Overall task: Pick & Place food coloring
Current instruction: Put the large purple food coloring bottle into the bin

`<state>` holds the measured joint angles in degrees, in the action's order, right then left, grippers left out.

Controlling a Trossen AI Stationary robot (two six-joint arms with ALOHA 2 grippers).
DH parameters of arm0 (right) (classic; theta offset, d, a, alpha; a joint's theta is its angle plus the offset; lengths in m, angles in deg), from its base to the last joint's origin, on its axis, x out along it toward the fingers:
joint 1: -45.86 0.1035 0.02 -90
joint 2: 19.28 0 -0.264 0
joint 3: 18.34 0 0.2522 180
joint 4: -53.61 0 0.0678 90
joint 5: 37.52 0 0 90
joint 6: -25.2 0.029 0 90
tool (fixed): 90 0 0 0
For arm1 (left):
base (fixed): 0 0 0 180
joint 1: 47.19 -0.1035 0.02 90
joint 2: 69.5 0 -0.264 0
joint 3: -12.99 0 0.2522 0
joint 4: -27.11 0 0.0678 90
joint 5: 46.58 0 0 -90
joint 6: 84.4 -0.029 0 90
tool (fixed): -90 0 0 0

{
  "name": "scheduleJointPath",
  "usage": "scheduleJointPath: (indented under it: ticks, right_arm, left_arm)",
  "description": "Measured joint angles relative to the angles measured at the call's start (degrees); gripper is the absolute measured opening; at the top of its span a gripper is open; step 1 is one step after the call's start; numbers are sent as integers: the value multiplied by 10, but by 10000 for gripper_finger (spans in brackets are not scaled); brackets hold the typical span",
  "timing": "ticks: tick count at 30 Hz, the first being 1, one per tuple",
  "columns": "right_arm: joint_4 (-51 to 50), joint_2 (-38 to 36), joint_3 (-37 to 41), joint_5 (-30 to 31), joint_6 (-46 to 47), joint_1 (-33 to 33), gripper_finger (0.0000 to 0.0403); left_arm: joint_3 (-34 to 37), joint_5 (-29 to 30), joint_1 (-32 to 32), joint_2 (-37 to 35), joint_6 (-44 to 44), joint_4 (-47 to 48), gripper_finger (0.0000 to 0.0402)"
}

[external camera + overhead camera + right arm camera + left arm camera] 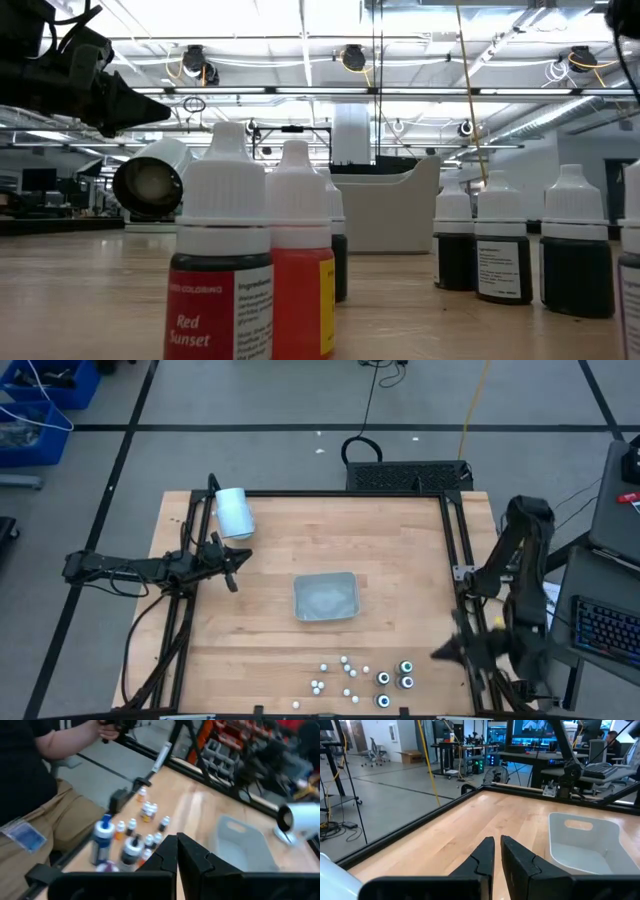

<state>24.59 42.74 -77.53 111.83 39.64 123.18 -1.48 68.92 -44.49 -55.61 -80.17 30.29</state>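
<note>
While both arms hang clear of the work, we see the wooden table [400,550] carrying everything else. Our left gripper [232,563] sits over the table's left side near the white cylinder [234,512], which lies on its side; its fingers [482,857] stand close together with only a thin gap and hold nothing. Our right gripper [447,651] hangs at the table's right edge, fingers likewise nearly together and empty. At the middle rests the grey tray [325,597]. Along the near edge, well apart from the tray, stands the food coloring [362,678]: small white-capped bottles clustered loosely, with four darker, bigger ones at their right. One label reads "Red Sunset" [214,325].
</note>
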Motion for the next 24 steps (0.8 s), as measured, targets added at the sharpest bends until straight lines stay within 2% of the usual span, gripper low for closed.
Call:
scheduleJointPath:
  ticks: [3, 6, 10, 13, 17, 23, 24]
  right_arm:
    - [124, 88, 0, 8, -85, 13, 0]
    - [253, 157, 0, 63, -143, 14, 0]
    - [379, 215, 0, 131, -166, 9, 0]
    - [436, 239, 0, 136, -169, 6, 0]
    - [446, 262, -24, 161, -172, 8, 0]
    - [330, 325, -143, 160, -139, 5, 0]
    - [324, 337, -162, 180, -121, 3, 0]
  left_arm:
    - [0, 0, 0, 0, 10, 0, 37]
    - [0, 0, 0, 0, 18, 0, 37]
    - [0, 0, 0, 0, 20, -1, 37]
    - [0, 0, 0, 0, 23, -1, 37]
    - [0, 0, 0, 0, 27, -1, 37]
    - [0, 0, 0, 0, 38, -1, 37]
    - [0, 0, 0, 0, 38, 0, 37]
